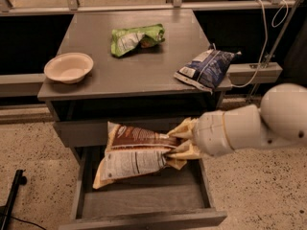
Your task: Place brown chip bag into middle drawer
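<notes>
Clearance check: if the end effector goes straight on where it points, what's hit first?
The end effector, shut on the brown chip bag, points left. It would probably first meet the left wall of the middle drawer; depth is unclear.
</notes>
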{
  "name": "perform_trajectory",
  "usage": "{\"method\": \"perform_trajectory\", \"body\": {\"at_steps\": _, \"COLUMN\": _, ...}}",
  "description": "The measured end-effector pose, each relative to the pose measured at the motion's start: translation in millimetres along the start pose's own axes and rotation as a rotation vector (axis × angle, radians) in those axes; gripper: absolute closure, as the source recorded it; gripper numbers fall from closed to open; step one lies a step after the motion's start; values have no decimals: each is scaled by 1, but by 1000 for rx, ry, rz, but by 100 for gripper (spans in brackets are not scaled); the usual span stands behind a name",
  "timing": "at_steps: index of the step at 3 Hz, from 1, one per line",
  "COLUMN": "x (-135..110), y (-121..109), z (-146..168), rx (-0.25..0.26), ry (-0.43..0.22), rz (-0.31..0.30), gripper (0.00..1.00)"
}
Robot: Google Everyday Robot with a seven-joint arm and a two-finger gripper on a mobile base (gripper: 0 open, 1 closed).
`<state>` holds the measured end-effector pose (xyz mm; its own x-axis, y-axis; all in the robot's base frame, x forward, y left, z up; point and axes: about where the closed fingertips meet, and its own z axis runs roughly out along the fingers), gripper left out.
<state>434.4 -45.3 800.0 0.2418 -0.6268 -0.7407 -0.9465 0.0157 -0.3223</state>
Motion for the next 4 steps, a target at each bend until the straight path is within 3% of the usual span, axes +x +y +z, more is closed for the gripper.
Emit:
{"method": "perform_trajectory", "body": {"at_steps": 1, "x": 60, "y": 23, "z": 43, "rx": 14, "ry": 2, "rz": -2, "gripper": 100}}
{"method": "perform_trajectory", "body": {"at_steps": 2, "x": 108, "y": 43, "z": 76, "rx": -13, "ry": 25, "rz": 30, "gripper": 100}}
{"method": "perform_trajectory", "body": {"at_steps": 4, "x": 205, "y": 79, "z": 119, "rx": -28, "ry": 86, "rz": 311, "gripper": 100}}
